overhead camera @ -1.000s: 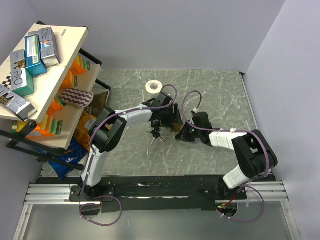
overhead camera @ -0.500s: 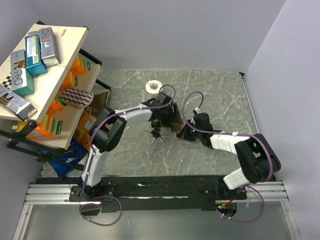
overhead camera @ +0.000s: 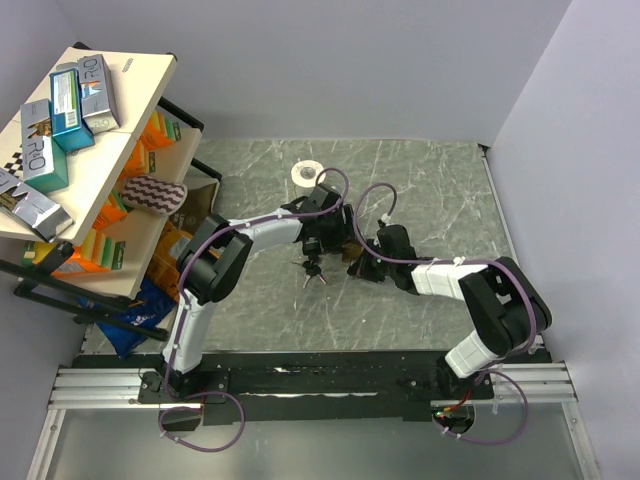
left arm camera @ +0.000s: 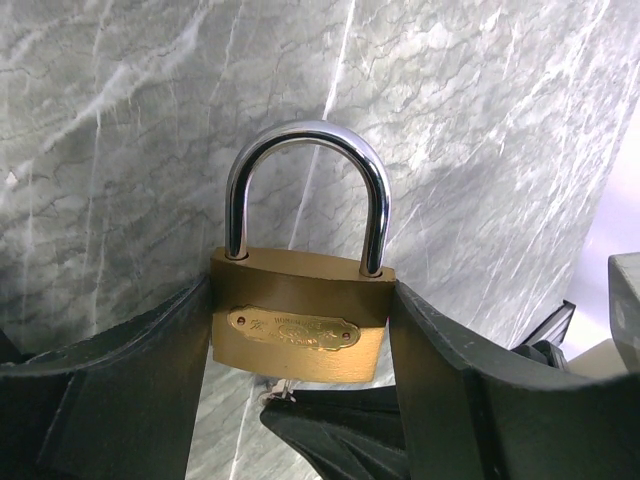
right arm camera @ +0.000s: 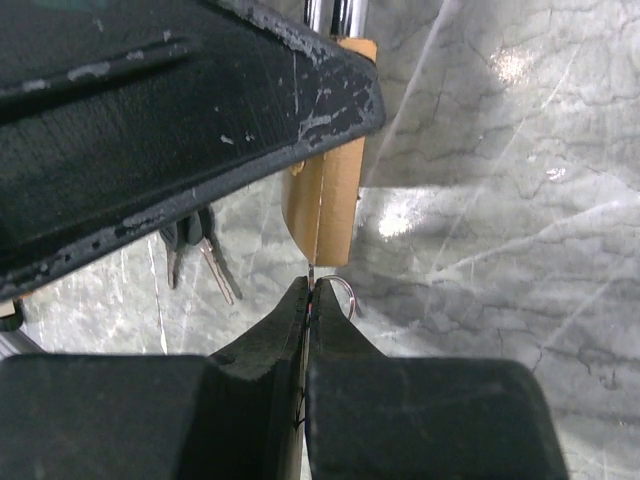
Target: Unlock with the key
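A brass padlock (left arm camera: pixel 300 322) with a closed steel shackle (left arm camera: pixel 305 135) hangs upright above the marble table. My left gripper (left arm camera: pixel 300 335) is shut on its two sides. From below, my right gripper (right arm camera: pixel 310 286) is shut on the key (right arm camera: pixel 311 271). The thin blade pokes out of the fingertips and touches the underside of the padlock (right arm camera: pixel 325 215). The key's ring (right arm camera: pixel 343 291) shows beside the tips. In the top view the left gripper (overhead camera: pixel 335 240), padlock (overhead camera: pixel 351 251) and right gripper (overhead camera: pixel 363 262) are bunched together mid-table.
A bunch of black-headed keys (overhead camera: pixel 313 272) lies on the table just left of the grippers, visible as keys (right arm camera: pixel 200 256) in the right wrist view. A white tape roll (overhead camera: pixel 305 174) sits further back. A shelf (overhead camera: pixel 110 130) with boxes and packets stands at the left.
The right arm has edged left, bringing its gripper closer under the padlock. The left arm and padlock have stayed in place.
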Robot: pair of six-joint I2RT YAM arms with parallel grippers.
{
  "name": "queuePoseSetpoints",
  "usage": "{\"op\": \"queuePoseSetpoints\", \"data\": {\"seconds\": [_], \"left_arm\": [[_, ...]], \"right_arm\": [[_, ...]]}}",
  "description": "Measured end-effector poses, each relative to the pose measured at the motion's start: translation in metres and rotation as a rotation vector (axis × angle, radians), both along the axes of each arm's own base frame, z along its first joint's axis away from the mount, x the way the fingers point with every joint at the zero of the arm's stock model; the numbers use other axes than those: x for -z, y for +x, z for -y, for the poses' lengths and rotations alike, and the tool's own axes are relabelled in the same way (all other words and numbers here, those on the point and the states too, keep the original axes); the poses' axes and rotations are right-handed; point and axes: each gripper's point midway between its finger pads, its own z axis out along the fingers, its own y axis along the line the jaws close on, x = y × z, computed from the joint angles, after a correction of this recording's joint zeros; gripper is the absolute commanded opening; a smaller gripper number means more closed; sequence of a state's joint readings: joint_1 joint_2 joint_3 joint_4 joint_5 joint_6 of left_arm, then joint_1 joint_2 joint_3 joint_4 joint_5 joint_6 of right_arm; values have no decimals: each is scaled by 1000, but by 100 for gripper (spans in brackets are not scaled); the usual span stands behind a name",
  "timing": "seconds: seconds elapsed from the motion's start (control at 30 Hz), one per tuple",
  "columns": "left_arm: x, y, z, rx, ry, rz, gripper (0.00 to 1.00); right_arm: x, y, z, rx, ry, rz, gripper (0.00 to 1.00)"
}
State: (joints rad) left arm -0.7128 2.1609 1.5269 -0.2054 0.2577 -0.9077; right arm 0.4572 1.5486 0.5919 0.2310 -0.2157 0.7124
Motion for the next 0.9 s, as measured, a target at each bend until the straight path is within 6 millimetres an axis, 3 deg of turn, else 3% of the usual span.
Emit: {"op": "queuePoseSetpoints", "data": {"seconds": [0.9], "left_arm": [[0, 2, 0, 29, -13, 51, 1]], "right_arm": [[-1, 5, 3, 33, 10, -10, 0]]}}
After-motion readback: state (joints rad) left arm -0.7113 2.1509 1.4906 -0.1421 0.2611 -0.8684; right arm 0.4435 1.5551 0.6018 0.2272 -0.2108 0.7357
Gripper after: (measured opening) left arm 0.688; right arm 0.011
